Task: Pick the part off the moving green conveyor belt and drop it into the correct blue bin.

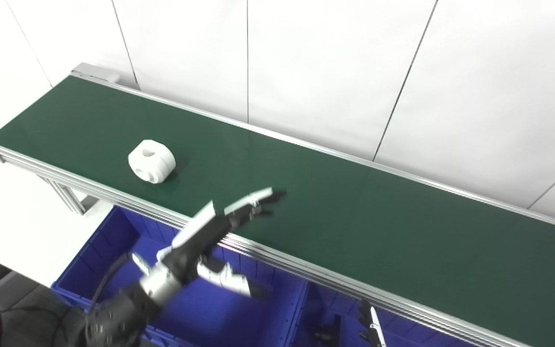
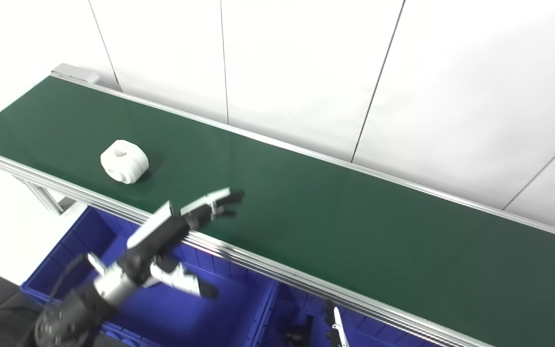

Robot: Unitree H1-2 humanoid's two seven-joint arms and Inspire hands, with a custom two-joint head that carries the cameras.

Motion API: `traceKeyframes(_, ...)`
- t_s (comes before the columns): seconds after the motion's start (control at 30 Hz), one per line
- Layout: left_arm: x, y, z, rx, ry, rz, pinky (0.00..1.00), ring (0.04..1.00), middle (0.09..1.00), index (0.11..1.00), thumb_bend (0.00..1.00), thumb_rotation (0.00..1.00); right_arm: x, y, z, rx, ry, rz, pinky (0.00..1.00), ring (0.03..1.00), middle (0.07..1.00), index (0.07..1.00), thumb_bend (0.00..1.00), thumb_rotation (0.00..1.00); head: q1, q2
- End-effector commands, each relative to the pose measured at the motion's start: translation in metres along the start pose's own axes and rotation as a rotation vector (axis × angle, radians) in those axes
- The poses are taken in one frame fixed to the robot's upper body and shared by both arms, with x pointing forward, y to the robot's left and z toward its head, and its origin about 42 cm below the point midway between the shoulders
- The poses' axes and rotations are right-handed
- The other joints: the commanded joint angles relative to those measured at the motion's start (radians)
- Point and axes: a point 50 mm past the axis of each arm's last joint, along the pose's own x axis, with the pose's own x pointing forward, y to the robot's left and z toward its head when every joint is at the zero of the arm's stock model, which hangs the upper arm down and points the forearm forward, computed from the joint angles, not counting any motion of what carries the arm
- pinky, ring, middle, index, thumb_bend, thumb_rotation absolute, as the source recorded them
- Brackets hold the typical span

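A white rounded part [image 1: 151, 161] with a hole in its top lies on the green conveyor belt [image 1: 335, 202], toward its left end. My left hand [image 1: 210, 236] is open, fingers stretched over the belt's near rail and thumb spread above the bin, to the right of the part and apart from it. It holds nothing. Of my right hand [image 1: 371, 325] only some fingertips show at the bottom edge, over the second bin.
Two blue bins stand below the belt's near rail: one at the left [image 1: 113, 250] under my left arm, one to its right [image 1: 325, 308] with dark objects inside. A white wall runs behind the belt. A white table [image 1: 12, 217] is at the left.
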Motion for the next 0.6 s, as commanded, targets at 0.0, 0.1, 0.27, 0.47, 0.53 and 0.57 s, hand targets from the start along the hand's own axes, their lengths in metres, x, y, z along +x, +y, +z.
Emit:
traceKeyframes(0.0, 0.015, 0.019, 0.014, 0.045, -0.053, 0.005, 0.89, 0.956, 0.976, 0.940, 0.76, 0.32, 0.007, 0.001, 0.013, 0.026, -0.095, -0.037, 0.85, 0.927, 0.959, 1.000, 0.59, 0.41, -0.010, 0.004)
traceKeyframes(0.1, 0.027, 0.040, 0.018, 0.142, -0.054, 0.015, 0.88, 0.948, 0.973, 0.944, 0.75, 0.33, 0.008, 0.001, 0.014, 0.037, -0.097, -0.047, 0.86, 0.923, 0.955, 1.000, 0.60, 0.42, -0.047, 0.019)
traceKeyframes(0.27, 0.043, 0.075, 0.018, 0.225, -0.053, 0.030, 0.87, 0.938, 0.976, 0.948, 0.74, 0.33, 0.011, 0.002, 0.019, 0.042, -0.116, -0.058, 0.84, 0.908, 0.943, 0.990, 0.61, 0.43, -0.155, 0.069)
traceKeyframes(0.47, 0.064, 0.108, 0.005, 0.321, -0.015, 0.021, 0.86, 0.922, 0.963, 0.954, 0.73, 0.34, 0.012, 0.004, 0.026, 0.017, -0.106, -0.060, 0.80, 0.889, 0.919, 0.973, 0.68, 0.44, -0.216, 0.113)
traceKeyframes(0.53, 0.070, 0.114, 0.001, 0.344, -0.003, 0.017, 0.85, 0.914, 0.954, 0.945, 0.73, 0.32, 0.012, 0.004, 0.028, 0.013, -0.107, -0.061, 0.79, 0.882, 0.916, 0.972, 0.69, 0.43, -0.216, 0.120)
traceKeyframes(0.57, 0.073, 0.117, -0.002, 0.359, 0.016, 0.017, 0.85, 0.914, 0.954, 0.944, 0.73, 0.31, 0.012, 0.003, 0.029, 0.013, -0.106, -0.060, 0.79, 0.882, 0.916, 0.972, 0.69, 0.43, -0.210, 0.126)
